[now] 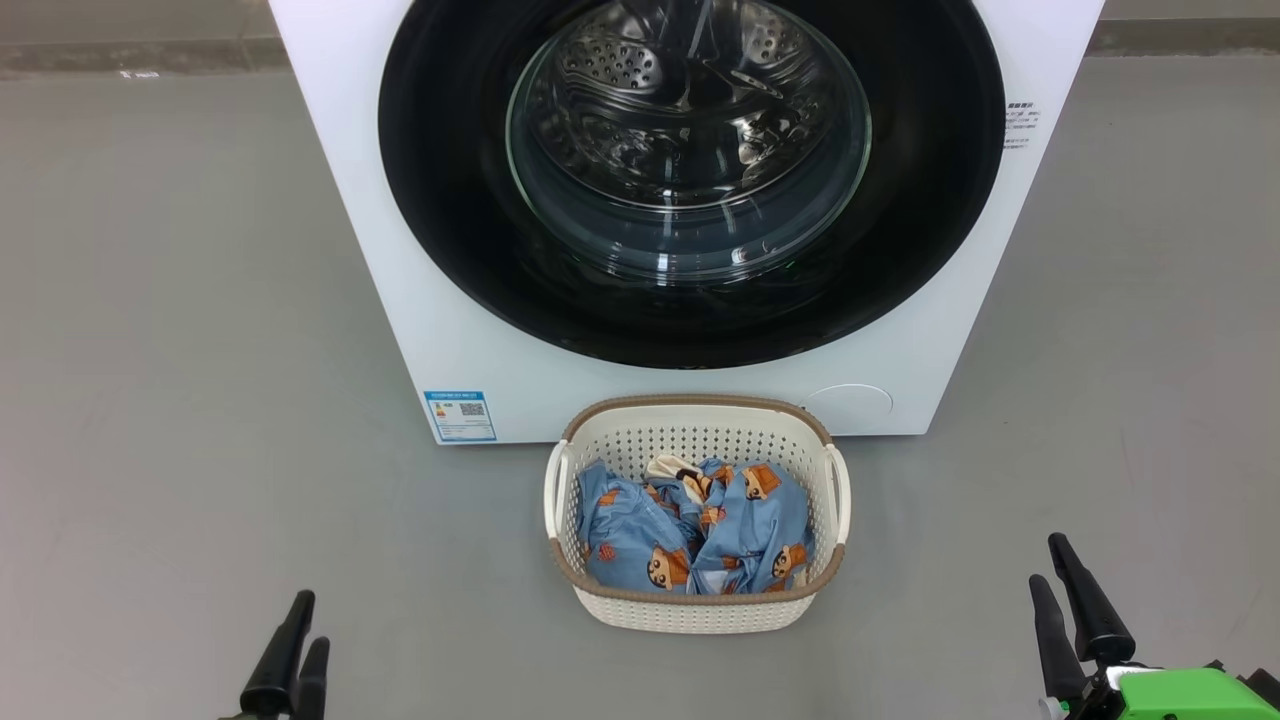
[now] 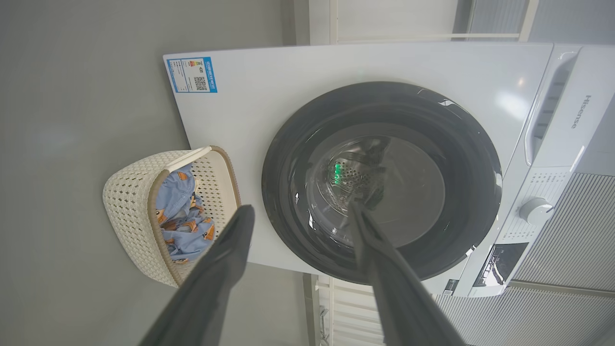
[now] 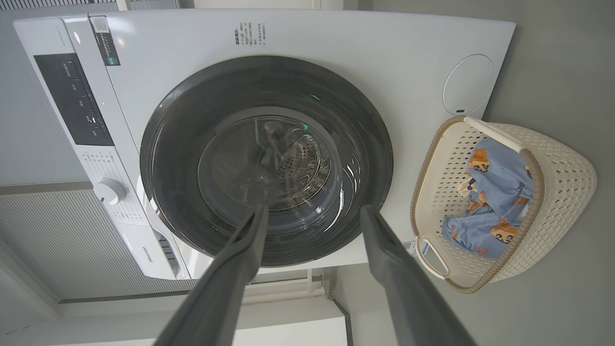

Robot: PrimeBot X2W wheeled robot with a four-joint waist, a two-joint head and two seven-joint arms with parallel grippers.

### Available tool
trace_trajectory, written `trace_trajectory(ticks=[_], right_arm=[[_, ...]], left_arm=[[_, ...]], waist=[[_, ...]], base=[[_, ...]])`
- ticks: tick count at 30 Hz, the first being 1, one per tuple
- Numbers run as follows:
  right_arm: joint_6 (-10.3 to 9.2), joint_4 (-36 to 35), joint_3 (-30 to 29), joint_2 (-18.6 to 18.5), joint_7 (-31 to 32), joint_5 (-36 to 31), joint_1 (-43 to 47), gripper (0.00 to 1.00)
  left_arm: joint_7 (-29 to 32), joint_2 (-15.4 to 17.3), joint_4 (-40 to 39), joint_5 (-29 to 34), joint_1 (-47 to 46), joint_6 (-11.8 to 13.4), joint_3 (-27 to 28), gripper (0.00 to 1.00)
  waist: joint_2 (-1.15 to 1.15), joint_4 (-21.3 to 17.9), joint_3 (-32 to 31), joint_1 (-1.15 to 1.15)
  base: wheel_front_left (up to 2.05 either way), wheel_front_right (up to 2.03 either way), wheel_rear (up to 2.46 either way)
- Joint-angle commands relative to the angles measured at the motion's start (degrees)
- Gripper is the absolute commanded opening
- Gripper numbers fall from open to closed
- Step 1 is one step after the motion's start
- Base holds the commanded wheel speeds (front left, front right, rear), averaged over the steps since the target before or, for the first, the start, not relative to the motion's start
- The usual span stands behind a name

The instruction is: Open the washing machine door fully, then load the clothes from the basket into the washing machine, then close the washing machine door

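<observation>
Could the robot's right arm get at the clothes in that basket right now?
Probably yes. The clothes lie uncovered in the open-topped basket, and nothing stands between it and the right gripper, which is open and empty.

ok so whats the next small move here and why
Probably bring one gripper up to the black rim of the washing machine door to pull it open. The door sits shut on the washing machine, the clothes lie in the basket, and the left gripper and right gripper are open, empty, well short of it.
</observation>
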Motion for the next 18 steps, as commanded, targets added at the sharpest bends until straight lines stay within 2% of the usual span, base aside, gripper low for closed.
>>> trace_trajectory(ticks=[1, 18], right_arm=[[0.01, -1.8, 0.4, -0.5, -0.5, -0.4, -1.7, 1.0], [0.02, -4.6, 1.9, -1.3, -3.4, -2.0, -2.6, 1.0]], left_arm=[[-0.5, 0.7, -1.9, -0.1, -2.0, -0.1, 0.0, 1.0], [-3.3, 0.9, -4.3, 2.3, -3.0, -0.2, -1.1, 1.0]], waist=[[0.0, 0.0, 0.0, 0.02], [0.0, -0.1, 0.1, -0.02]], base=[[0.0, 0.0, 0.0], [0.0, 0.0, 0.0]])
